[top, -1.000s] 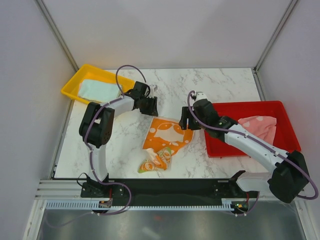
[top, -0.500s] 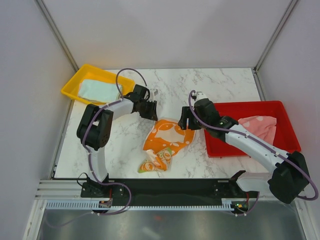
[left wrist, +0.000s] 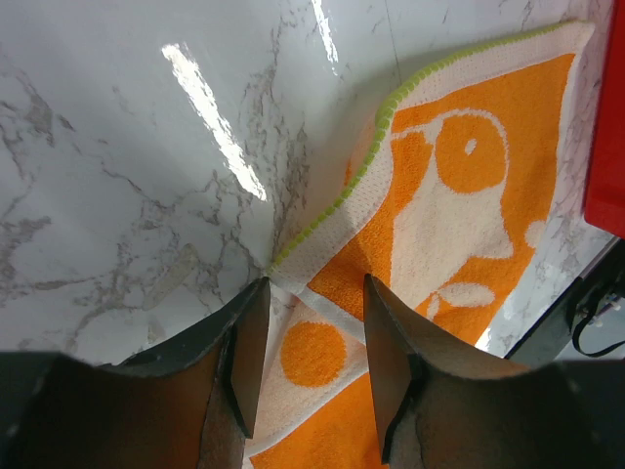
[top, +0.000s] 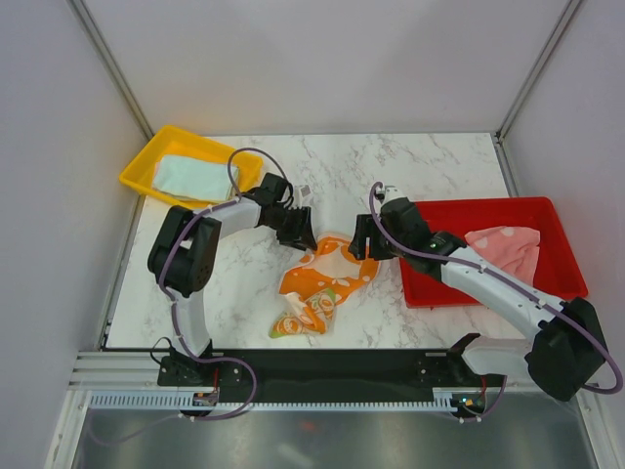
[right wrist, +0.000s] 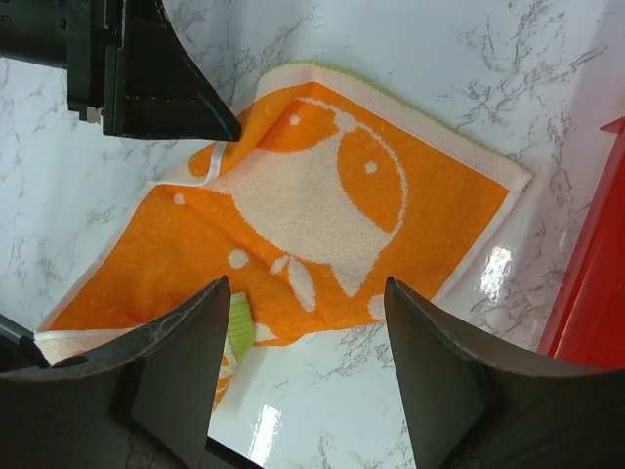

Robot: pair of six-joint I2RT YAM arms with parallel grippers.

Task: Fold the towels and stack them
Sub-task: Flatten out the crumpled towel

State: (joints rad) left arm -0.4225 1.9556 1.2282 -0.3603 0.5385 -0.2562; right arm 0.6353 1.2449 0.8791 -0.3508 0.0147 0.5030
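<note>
Towel [top: 327,277], lying mid-table, is being pushed inward and rumpled by the left gripper [left wrist: 314,283], jaws parted astride its corner, so folding is being begun, while the right gripper [right wrist: 305,285] is being held open above it, empty.

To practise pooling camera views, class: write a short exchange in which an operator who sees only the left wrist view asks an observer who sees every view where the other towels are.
Operator: I see only the orange-printed towel. Any others?
Observer: A mint green towel lies in the yellow tray, at the back left.
Operator: Anything in the red tray?
Observer: A pink towel with white dots, at its right end.
</note>
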